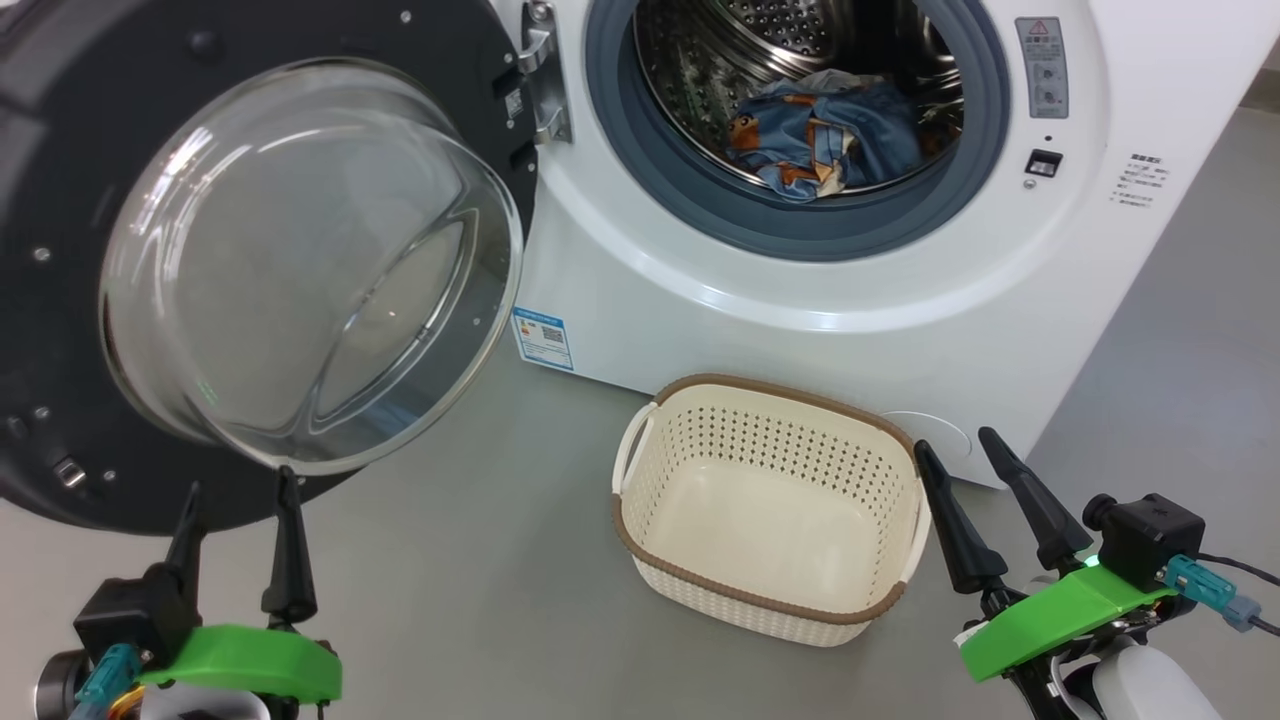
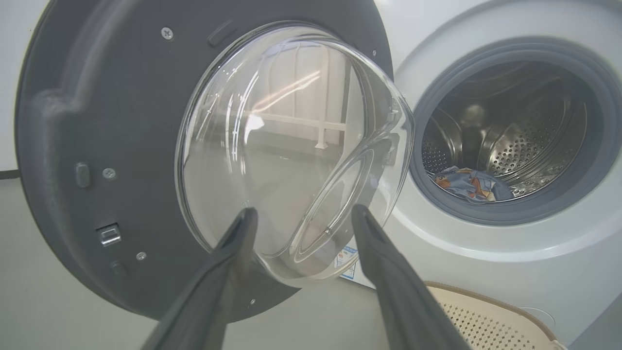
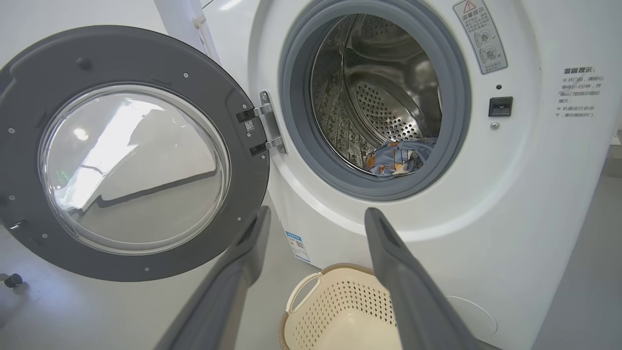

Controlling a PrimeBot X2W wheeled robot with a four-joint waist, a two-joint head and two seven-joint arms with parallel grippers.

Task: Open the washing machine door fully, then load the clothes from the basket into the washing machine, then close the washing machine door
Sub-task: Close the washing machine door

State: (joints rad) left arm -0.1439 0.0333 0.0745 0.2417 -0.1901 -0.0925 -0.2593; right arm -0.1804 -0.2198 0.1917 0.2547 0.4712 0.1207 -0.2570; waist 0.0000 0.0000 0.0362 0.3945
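Before washing machine [image 1: 700, 300], left gripper [image 1: 240, 480], right gripper [image 1: 952, 440] wide open, empty

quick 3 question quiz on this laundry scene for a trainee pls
1. True or false: the basket is empty.
2. Where do the clothes lie? A) on the floor B) inside the washing machine C) in a gripper
3. Fill in: the washing machine door stands ____, and the left gripper and right gripper hold ____.
Key: 1 true; 2 B; 3 open, nothing.
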